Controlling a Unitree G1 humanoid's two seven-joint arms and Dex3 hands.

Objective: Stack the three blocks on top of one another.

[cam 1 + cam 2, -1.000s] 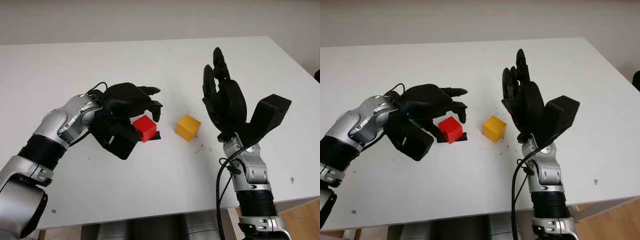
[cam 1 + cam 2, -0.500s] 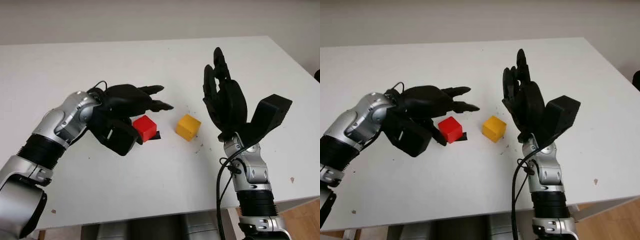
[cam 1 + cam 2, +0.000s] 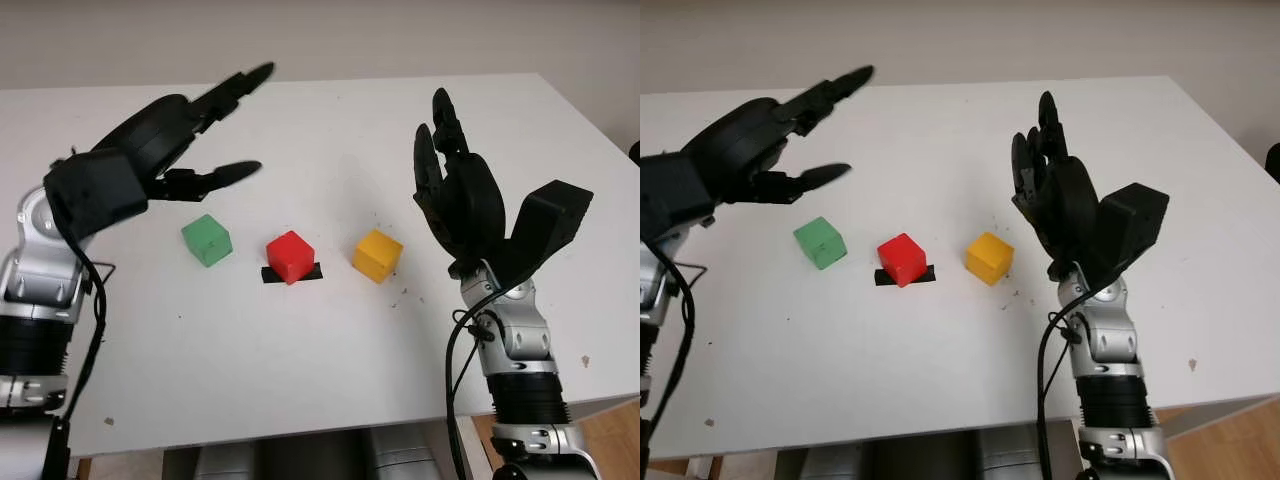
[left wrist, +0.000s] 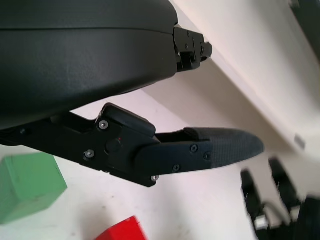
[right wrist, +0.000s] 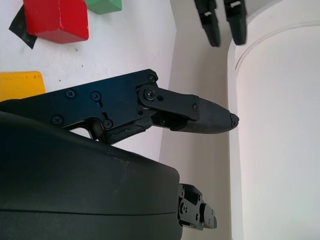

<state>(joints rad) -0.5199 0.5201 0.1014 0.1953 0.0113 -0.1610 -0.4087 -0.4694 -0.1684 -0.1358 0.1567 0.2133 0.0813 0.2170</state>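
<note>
Three blocks lie in a row on the white table (image 3: 330,120): a green block (image 3: 207,240) on the left, a red block (image 3: 291,256) in the middle on a strip of black tape (image 3: 290,274), and a yellow block (image 3: 377,255) on the right. None touches another. My left hand (image 3: 215,130) is open, raised above and behind the green block. My right hand (image 3: 450,190) is open, held upright just right of the yellow block and clear of it.
Small dark specks (image 3: 400,290) dot the table near the yellow block. The table's front edge (image 3: 300,425) runs close to my arms, and its right edge (image 3: 590,130) slants away at the far right.
My left hand has lifted up and back to the left, away from the red block, uncovering the green block. The right hand has barely moved.
</note>
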